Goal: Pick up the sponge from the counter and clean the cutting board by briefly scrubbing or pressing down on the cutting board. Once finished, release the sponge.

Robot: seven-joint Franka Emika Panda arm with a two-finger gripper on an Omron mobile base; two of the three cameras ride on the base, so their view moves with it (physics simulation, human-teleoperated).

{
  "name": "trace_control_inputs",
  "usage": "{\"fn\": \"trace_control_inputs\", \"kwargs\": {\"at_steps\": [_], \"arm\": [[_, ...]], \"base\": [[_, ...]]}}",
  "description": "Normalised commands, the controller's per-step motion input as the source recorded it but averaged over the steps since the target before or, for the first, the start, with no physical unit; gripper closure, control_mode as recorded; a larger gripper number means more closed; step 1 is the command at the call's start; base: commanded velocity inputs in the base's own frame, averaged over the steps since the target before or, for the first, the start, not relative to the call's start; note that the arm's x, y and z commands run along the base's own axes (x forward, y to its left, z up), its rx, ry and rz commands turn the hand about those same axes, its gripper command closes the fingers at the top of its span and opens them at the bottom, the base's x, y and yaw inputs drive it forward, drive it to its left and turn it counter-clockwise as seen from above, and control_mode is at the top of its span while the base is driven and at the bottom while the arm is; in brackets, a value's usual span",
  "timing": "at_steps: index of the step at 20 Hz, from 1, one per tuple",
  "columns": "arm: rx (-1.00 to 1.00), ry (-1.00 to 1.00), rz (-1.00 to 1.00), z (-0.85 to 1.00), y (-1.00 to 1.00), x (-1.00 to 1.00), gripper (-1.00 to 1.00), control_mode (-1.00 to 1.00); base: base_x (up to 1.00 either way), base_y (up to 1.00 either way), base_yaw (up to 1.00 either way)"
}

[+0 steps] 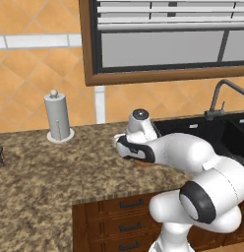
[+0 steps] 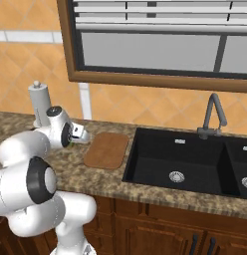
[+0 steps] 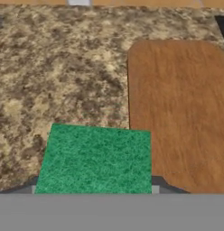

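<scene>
One sponge (image 3: pixel 93 160) is held in the end effector, above the counter (image 3: pixel 64 76) and the left edge of the cutting board (image 3: pixel 181 113), so moving over the board and descending seems wisest.

Paper towel holder (image 1: pixel 58 118); black sink (image 2: pixel 185 162) with faucet (image 2: pixel 212 115); window (image 2: pixel 155 37).

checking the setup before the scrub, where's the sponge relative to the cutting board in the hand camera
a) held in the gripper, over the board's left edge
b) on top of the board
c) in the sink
a: the green sponge is held in the gripper, over the left edge of the cutting board, not on it.
</scene>
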Motion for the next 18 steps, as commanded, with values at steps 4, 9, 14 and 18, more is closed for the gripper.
{"fn": "trace_control_inputs", "kwargs": {"at_steps": [4, 9, 14, 18], "arm": [[0.14, 0.13, 0.05, -0.5, 0.88, -0.06, 1.0, -1.0], [0.05, 0.04, 0.04, -0.24, 0.63, 0.0, 1.0, -1.0], [0.0, 0.05, 0.03, -0.1, 0.53, 0.13, -1.0, -1.0], [0.0, 0.05, 0.0, -0.12, 0.1, 0.18, -1.0, -1.0]], "base": [[0.0, 0.0, 0.0], [0.0, 0.0, 0.0], [0.0, 0.0, 0.0], [0.0, 0.0, 0.0]]}}
